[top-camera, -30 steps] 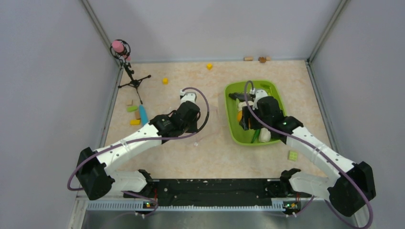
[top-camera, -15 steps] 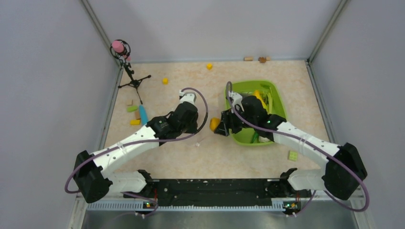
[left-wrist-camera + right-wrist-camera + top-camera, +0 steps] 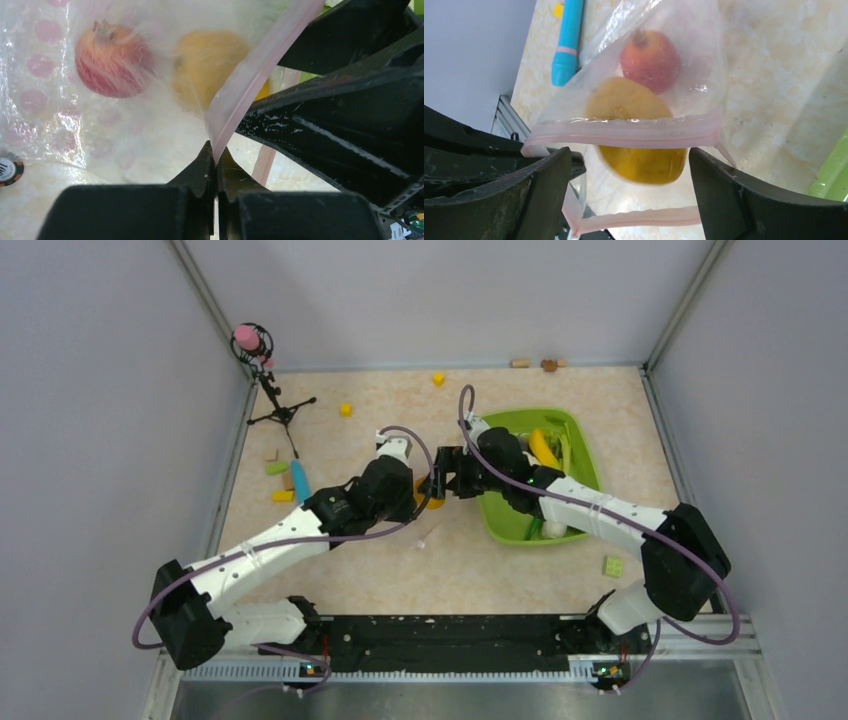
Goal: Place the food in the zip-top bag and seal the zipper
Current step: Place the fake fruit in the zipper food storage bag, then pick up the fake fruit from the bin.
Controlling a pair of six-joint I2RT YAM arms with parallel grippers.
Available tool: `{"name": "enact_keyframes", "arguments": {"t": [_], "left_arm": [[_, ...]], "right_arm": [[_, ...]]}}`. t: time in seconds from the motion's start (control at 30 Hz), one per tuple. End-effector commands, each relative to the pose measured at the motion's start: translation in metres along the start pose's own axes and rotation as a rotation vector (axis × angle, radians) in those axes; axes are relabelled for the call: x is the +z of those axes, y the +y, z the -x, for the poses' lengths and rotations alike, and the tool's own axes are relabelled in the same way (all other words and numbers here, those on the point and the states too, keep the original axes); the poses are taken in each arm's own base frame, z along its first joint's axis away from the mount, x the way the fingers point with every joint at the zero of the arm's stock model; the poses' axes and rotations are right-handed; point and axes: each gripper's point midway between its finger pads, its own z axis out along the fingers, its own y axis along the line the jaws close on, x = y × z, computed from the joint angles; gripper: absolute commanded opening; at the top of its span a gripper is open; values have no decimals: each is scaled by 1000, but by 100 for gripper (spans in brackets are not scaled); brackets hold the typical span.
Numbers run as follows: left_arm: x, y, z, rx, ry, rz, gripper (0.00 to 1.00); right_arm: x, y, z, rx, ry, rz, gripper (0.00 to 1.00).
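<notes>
The zip-top bag (image 3: 704, 60) hangs open-mouthed between the two arms. My left gripper (image 3: 216, 152) is shut on its pink zipper (image 3: 255, 75) and holds that edge up. My right gripper (image 3: 628, 160) stands open at the mouth, one finger on each side. A blurred yellow-orange piece of food (image 3: 644, 162) sits just inside the mouth, touching neither finger. Deeper in the bag lies a red pomegranate (image 3: 650, 54). From above, both grippers meet at mid-table, left gripper (image 3: 415, 492) and right gripper (image 3: 441, 484), with the orange piece (image 3: 428, 502) below them.
The lime-green tray (image 3: 487, 422) to the right holds a yellow piece (image 3: 545, 448), green stalks and a white cauliflower (image 3: 553, 529). A blue pen (image 3: 569, 40) and small blocks (image 3: 280, 468) lie to the left. A tripod stand (image 3: 268, 375) occupies the back left; a green block (image 3: 613, 565) sits front right.
My right gripper carried the orange piece left from the tray to the bag mouth and opened wider; the piece now sits loose inside the mouth. The left gripper kept its hold on the zipper.
</notes>
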Motion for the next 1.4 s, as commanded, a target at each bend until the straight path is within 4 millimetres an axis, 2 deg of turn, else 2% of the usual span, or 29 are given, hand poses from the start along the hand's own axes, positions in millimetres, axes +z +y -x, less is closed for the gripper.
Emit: {"name": "enact_keyframes", "arguments": {"t": [0.0, 0.1, 0.23, 0.33, 0.4, 0.57, 0.77, 0.9, 1.07, 1.23, 1.37], "left_arm": [[-10, -7, 17, -44, -79, -47, 0], [-12, -3, 20, -57, -97, -35, 0], [-13, -3, 21, -63, -104, -37, 0], [-13, 1, 22, -69, -114, -12, 0], [-14, 3, 23, -75, -120, -6, 0], [-14, 3, 23, -78, -129, -7, 0], [-16, 0, 26, -68, -152, -40, 0], [-20, -1, 29, -66, -176, -57, 0], [-28, 1, 34, -74, -221, -72, 0], [-41, -2, 39, -78, -277, -131, 0], [-68, -7, 54, -99, -375, -215, 0]], "right_arm": [[-3, 24, 39, 7, -124, 18, 88], [-10, 25, 38, -15, -126, 22, 96], [-25, 34, 43, -79, -149, 57, 97], [-41, 23, 44, -115, -176, -17, 99], [-56, 5, 46, -114, -205, -119, 99], [-100, -55, 51, -45, -308, -395, 99], [-142, -121, 53, 57, -374, -588, 99], [-161, -161, 62, 105, -395, -712, 99], [-166, -197, 85, 123, -390, -807, 99], [-139, -229, 110, 124, -301, -819, 97], [-116, -249, 133, 99, -227, -824, 89]]}}
